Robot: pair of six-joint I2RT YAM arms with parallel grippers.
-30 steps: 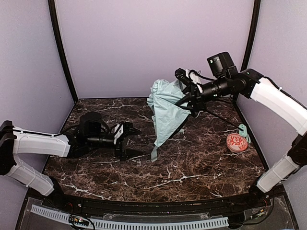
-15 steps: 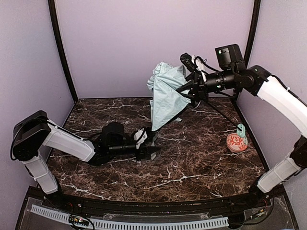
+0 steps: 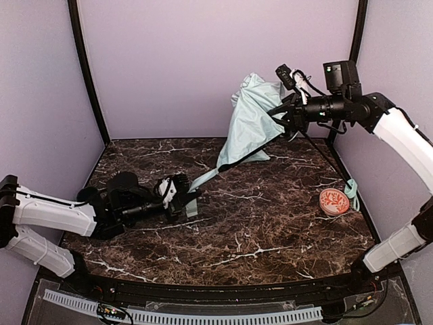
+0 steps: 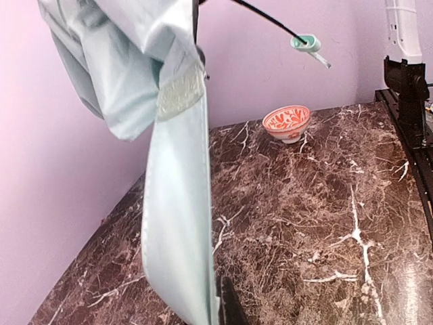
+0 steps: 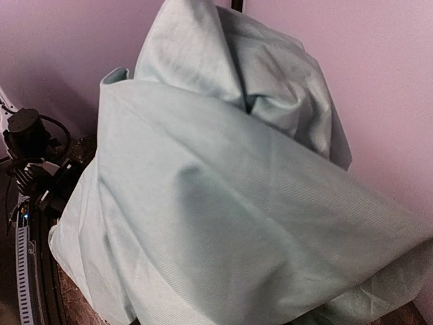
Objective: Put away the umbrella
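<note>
The umbrella [image 3: 252, 120] hangs in the air at the back right, its pale mint fabric bunched and half folded. My right gripper [image 3: 284, 115] is shut on it near the top of the ribs. The thin black shaft [image 3: 325, 152] slants down to the mint handle [image 3: 350, 186]. A long mint strap [image 3: 203, 179] runs from the fabric down to my left gripper [image 3: 188, 200], which is well above the table and shut on the strap's end [image 4: 177, 230]. In the right wrist view the fabric [image 5: 230, 196] covers the fingers.
An orange-red patterned bowl [image 3: 334, 201] [image 4: 287, 122] sits on the marble table [image 3: 270, 237] at the right, just below the handle [image 4: 306, 42]. Lilac walls with black corner posts [image 3: 88, 74] close in the table on three sides.
My left gripper has closed on the strap and drawn back to the left. The right arm has carried the umbrella higher and to the right, pulling the strap taut.
</note>
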